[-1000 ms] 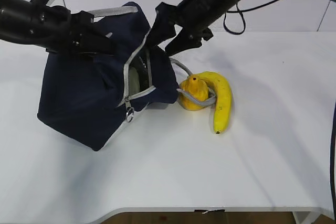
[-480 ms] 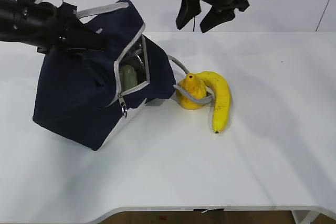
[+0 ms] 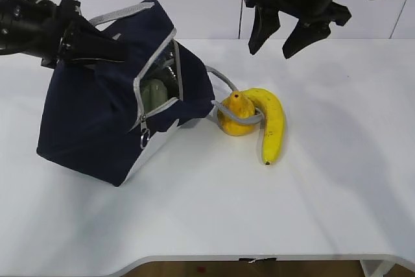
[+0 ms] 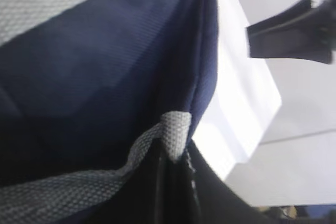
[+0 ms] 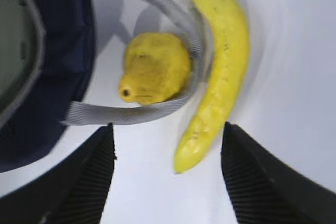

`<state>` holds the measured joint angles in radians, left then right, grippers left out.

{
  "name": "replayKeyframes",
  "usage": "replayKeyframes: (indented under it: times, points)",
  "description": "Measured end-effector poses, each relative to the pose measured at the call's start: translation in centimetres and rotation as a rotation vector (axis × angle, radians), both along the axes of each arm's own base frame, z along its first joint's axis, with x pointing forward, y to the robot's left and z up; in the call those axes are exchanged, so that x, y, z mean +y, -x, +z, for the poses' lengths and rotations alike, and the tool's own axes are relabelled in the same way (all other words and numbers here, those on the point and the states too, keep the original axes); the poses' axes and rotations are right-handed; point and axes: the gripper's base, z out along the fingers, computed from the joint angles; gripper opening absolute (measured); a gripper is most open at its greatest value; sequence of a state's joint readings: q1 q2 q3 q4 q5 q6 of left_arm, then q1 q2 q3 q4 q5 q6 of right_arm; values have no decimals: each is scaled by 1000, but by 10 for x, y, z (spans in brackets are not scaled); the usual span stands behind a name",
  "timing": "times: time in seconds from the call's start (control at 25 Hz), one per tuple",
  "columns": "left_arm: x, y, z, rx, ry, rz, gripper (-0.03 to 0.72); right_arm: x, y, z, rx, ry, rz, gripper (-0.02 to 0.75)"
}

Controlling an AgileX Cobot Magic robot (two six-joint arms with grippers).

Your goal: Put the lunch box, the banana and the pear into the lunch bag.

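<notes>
OK, your right pincer (image 3: 296, 38) has pulled out of the lunch bag (image 3: 91, 128) mouth and swung right, jaws spread and empty; the lunch box (image 3: 154, 93) shows pale green inside the unzipped opening, so that item looks done. Left pincer (image 3: 107, 48) stays clamped on the bag's top edge, holding it tilted open. Banana (image 3: 272, 121) and pear (image 3: 236, 115) lie close together just right of the bag, below your open pincer, with a grey handle (image 3: 241, 120) looped round the pear, which could snag.
</notes>
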<state>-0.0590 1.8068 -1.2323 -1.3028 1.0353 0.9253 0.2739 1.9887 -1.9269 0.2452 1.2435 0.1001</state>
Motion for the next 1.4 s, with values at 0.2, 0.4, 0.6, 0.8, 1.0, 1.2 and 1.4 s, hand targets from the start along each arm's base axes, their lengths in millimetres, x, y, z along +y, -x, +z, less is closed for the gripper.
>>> replayKeyframes:
  times: [0.2,0.4,0.6,0.8,1.0,1.2,1.4]
  points:
    - [-1,2,0,5,4,-18,13,-2,1,-4,15,19,-19,505]
    - [1,1,-2,-1,-33,-19,13,-14,-3,-6,-26,158,-22,505]
    - [1,2,-3,-2,-40,-22,13,-21,-6,-10,-45,250,-22,505]
    - [1,2,-4,-2,-48,-30,13,-19,-16,-37,13,272,-14,505]
    - [2,4,-6,-1,-80,-51,13,-17,-22,-57,53,286,-9,505]
    - [2,4,-6,-1,-84,-52,13,-16,-26,-73,87,295,-5,505]
    - [2,4,-6,-1,-84,-52,13,-16,-29,-82,106,301,-2,505]
